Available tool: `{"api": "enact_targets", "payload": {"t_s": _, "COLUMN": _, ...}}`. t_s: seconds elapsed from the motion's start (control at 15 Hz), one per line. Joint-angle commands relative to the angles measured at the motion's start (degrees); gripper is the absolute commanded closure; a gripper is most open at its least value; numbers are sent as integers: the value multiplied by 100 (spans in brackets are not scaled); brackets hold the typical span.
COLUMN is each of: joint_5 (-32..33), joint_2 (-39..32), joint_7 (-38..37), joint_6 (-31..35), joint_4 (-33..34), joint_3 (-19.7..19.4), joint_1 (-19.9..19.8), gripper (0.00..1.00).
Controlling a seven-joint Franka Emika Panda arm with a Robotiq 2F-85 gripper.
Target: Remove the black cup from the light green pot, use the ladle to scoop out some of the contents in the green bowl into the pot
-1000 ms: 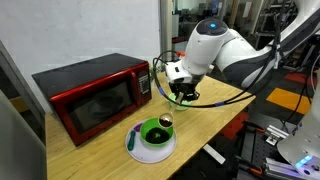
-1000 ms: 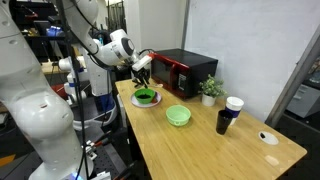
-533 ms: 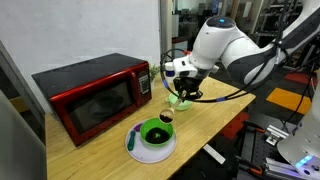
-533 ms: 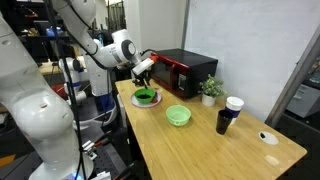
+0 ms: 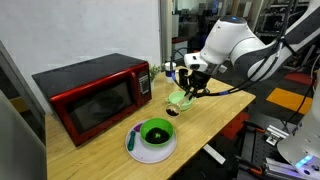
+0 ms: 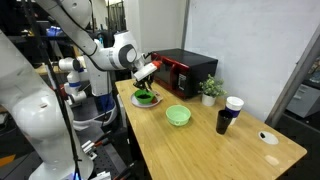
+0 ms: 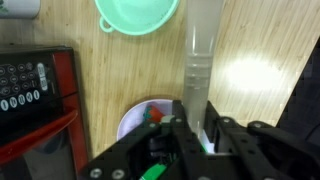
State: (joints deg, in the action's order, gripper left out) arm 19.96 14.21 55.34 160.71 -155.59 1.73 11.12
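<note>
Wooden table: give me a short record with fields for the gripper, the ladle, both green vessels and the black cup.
gripper: shut on thin long-handled ladle
dark green bowl: on white plate, dark contents
pale lime-green pot: on wooden table, no cup inside
plain black cup: upright on table beside white cup

Light wooden table (image 6: 200, 150) set against a white wall (image 5: 90, 30). A red microwave (image 5: 95, 95) and a small potted plant (image 6: 210, 89) stand along its back edge. Even indoor light.
</note>
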Motion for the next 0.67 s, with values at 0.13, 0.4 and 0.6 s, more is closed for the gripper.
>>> {"api": "enact_targets", "payload": {"t_s": 0.13, "joint_5": -1107, "joint_2": 519, "joint_7": 1031, "joint_6": 302, "joint_4": -510, "joint_3": -694, "joint_1": 274, "gripper": 94}}
{"api": "enact_targets", "payload": {"t_s": 0.4, "joint_5": -1863, "joint_2": 627, "joint_7": 1497, "joint_6": 68, "joint_4": -345, "joint_3": -1103, "joint_1": 515, "gripper": 94}}
{"api": "enact_targets", "payload": {"t_s": 0.6, "joint_5": -2068, "joint_2": 745, "joint_7": 1513, "joint_6": -15, "joint_4": -333, "joint_3": -1211, "joint_1": 464, "gripper": 94}}
